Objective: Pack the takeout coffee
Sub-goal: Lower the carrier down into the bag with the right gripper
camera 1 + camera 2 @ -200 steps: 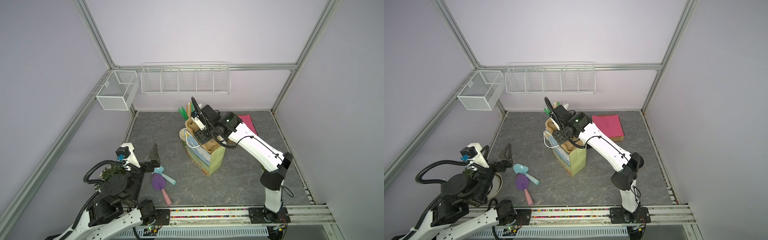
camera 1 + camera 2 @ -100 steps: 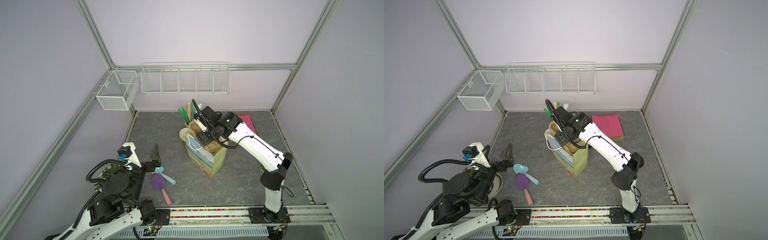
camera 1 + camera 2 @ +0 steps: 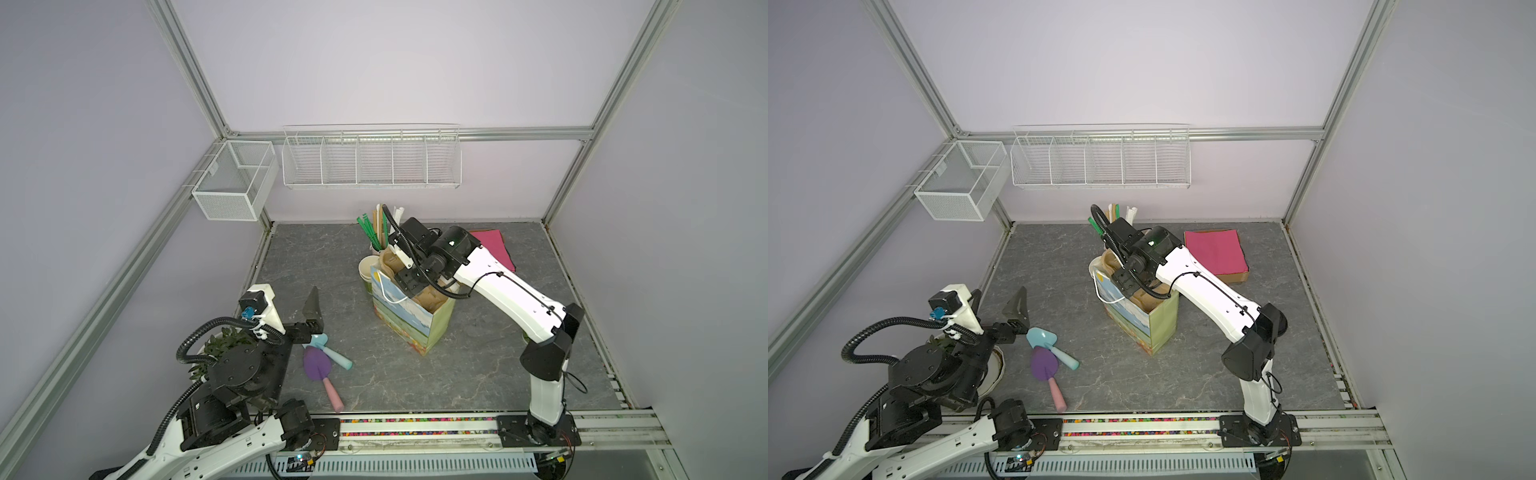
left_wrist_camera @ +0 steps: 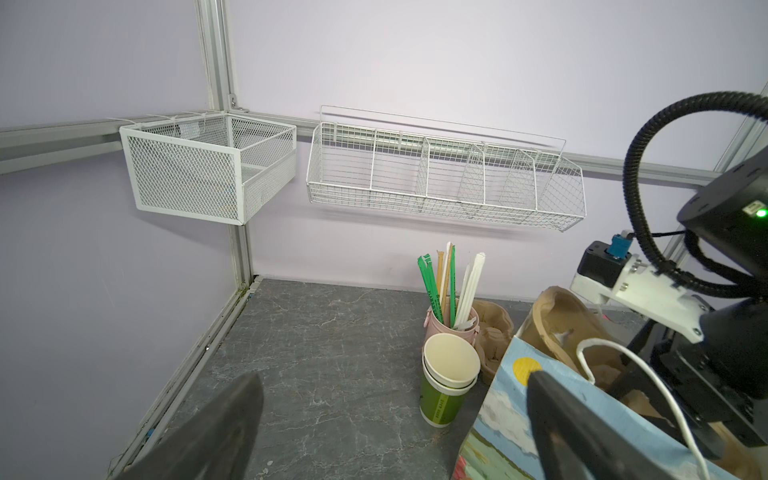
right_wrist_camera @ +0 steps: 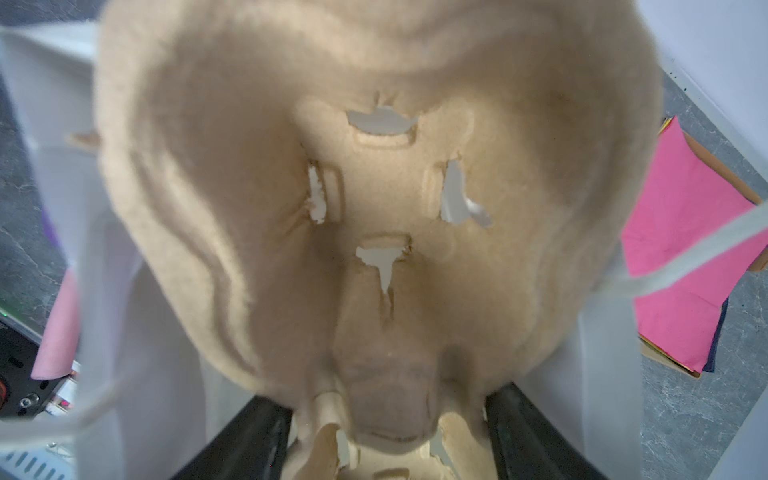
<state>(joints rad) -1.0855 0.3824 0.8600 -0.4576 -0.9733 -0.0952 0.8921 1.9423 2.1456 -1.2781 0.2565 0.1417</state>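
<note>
Left gripper (image 4: 392,378): jaws spread wide, empty. Bare grey floor (image 3: 332,257) ahead. Stacked lidless green paper cups (image 4: 446,390): pale print unreadable. Right gripper (image 5: 386,405) clamps brown moulded-pulp cup carrier (image 5: 374,208) inside landscape-printed paper bag (image 3: 409,322); carrier top above bag rim. Takeout coffee: location cannot tell.

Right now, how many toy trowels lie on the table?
2: a teal trowel and a purple trowel, close together near the left arm, which could hide others.
</note>
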